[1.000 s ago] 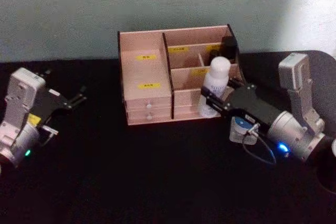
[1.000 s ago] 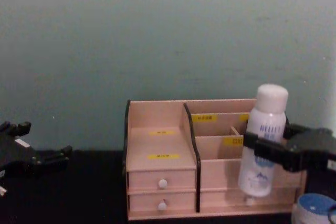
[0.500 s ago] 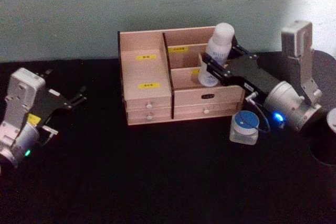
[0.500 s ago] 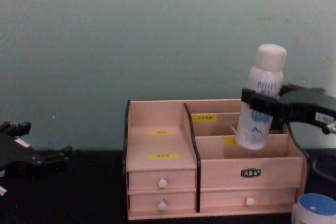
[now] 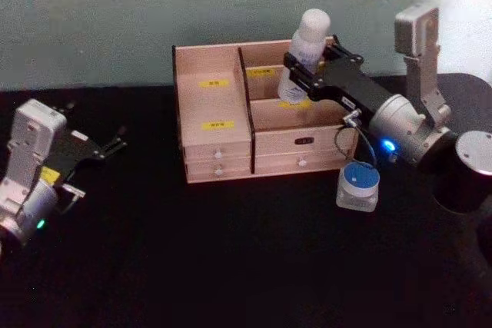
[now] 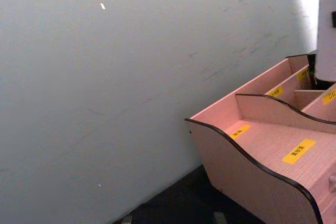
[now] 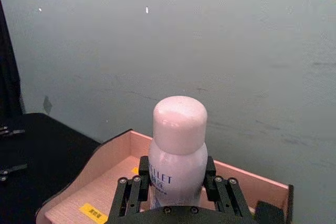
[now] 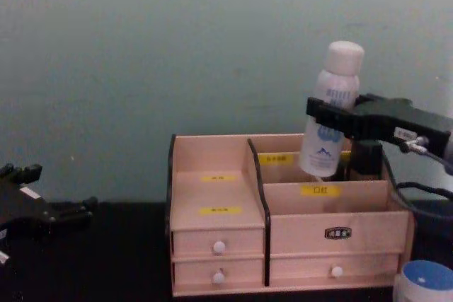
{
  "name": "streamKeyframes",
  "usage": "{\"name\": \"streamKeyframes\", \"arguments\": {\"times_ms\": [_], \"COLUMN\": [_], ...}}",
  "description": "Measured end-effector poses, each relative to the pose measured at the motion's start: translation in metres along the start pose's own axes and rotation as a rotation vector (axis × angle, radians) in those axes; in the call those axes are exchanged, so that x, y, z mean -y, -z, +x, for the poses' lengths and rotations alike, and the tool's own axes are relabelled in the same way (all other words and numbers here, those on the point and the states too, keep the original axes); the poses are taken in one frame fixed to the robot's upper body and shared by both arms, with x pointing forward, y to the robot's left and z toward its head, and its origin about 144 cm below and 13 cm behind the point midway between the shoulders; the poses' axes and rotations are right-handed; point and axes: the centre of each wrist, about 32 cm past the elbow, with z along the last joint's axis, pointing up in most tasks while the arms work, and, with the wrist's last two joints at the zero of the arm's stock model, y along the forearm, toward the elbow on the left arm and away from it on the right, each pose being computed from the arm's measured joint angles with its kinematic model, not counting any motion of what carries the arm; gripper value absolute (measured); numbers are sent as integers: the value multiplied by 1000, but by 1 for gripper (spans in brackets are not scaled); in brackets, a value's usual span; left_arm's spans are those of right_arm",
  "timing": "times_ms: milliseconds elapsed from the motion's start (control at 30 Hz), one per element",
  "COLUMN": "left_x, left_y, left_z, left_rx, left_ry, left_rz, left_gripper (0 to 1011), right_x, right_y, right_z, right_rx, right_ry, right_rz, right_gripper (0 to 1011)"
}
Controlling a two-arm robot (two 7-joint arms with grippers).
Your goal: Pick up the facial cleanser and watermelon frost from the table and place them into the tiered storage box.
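The right gripper is clamped around the middle of the facial cleanser, with 1 finger on each side of the bottle; in the right wrist view the fingers press against the white body just below the "RELLET" lettering. The facial cleanser is held off the table, its cap leaning toward 1 o'clock; its base hangs over the rear right compartments of the tiered storage box, and whether it touches the wood cannot be told. In the head view the right arm reaches in from 3 o'clock of the box. The watermelon frost stands upright on the black table at 4 o'clock of the box, near its front right corner but apart from it. The left gripper rests well apart at 9 o'clock of the box; its fingers are spread and hold nothing.
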Motion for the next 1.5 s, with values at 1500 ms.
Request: {"name": "streamKeyframes", "arguments": {"times_ms": [1500], "left_x": [0], "left_y": [0], "left_z": [0], "left_rx": [0], "left_ry": [0], "left_rz": [0], "left_gripper": [1001], "right_x": [-51], "right_y": [19], "right_z": [12], "right_rx": [4], "right_ry": [-2], "right_rz": [-49], "right_gripper": [590]}}
